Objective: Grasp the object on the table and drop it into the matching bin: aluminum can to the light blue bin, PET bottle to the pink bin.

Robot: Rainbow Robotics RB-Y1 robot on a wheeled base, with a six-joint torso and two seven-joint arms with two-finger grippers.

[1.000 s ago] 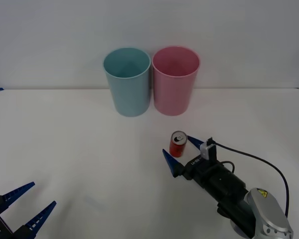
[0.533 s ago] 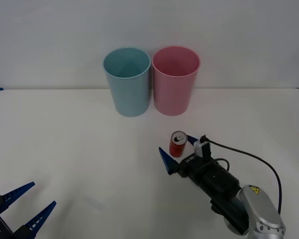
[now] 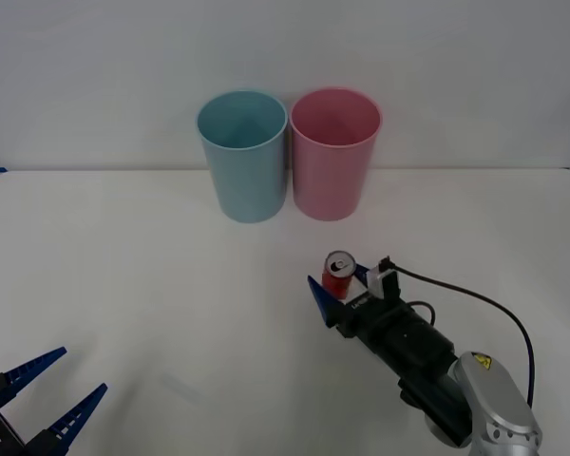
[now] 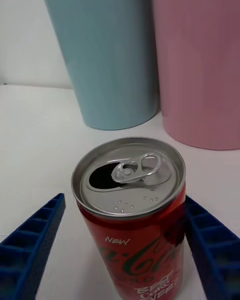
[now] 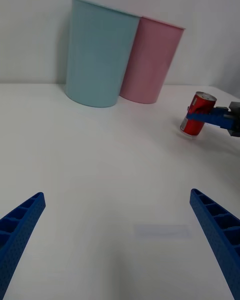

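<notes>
1. Your small red aluminum can with the silver lid and pull tab [image 3: 339,275] stands upright on the wide white table [image 3: 152,285], right of the table's middle and nearer you than both bins.
2. Your right claw [image 3: 340,285] sits low on the table with its blue ribbed fingers [image 4: 30,240] spread apart, one on each side of the can. In the right wrist view you can see a gap between one finger and the can wall; the other finger lies just beside the can, and you cannot tell whether it touches. The claw has hold of nothing.
3. The can's mouth is already open, with the tab lying flat on the lid.
4. The tall light blue plastic bin [image 3: 242,155] and the tall pink plastic bin [image 3: 334,152] stand side by side, close together, at the table's far edge, the pink one nearer the right edge.
5. Your left claw [image 3: 52,389] waits at the near left corner of the table, fingers spread wide, gripping nothing, well apart from the can.
</notes>
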